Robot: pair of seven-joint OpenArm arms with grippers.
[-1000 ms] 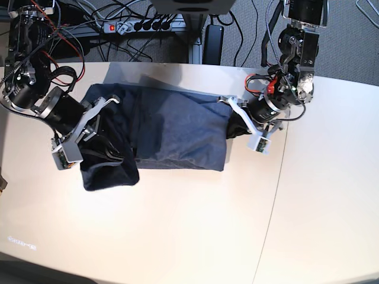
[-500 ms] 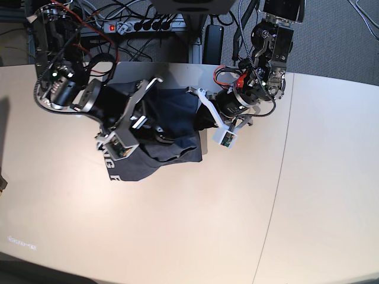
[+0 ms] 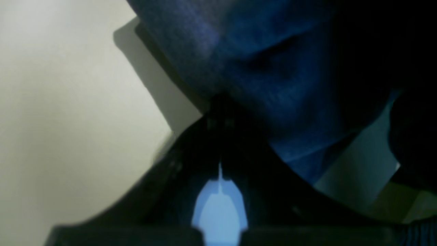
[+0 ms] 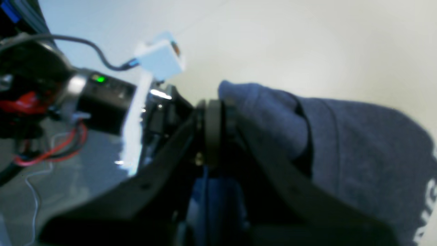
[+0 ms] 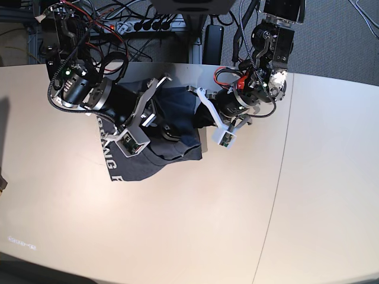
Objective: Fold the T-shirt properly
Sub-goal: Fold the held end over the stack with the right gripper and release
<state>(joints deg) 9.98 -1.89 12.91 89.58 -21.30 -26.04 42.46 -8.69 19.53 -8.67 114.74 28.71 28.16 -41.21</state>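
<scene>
From the base view, scanning from the left, I see the pale worktop mostly bare, then my right arm reaching in from the upper left with its pincer buried in the T-shirt. The dark grey garment lies bunched near the back edge of the worktop, between the two arms, with a strip of white lettering showing along its left and lower-left edge. My right wrist view shows the right pincer with its jaws together on a thick roll of the T-shirt; the cloth bulges out to the right of the jaws and a bit of white lettering peeks in at the far right edge. In that same view the other arm's wrist, with a green light and red wiring, sits just beyond the jaws. Moving right in the base view, the left pincer meets the right-hand edge of the bundle, near the right pincer, its white camera block hanging just off the cloth. The left wrist view is dark and blurred, but I can make out the left pincer pressed together on a fold of the T-shirt, with the fabric filling the upper right and the worktop pale to the left. Further right the worktop carries a seam line, and behind the back edge a power strip and cables lie on the floor.
</scene>
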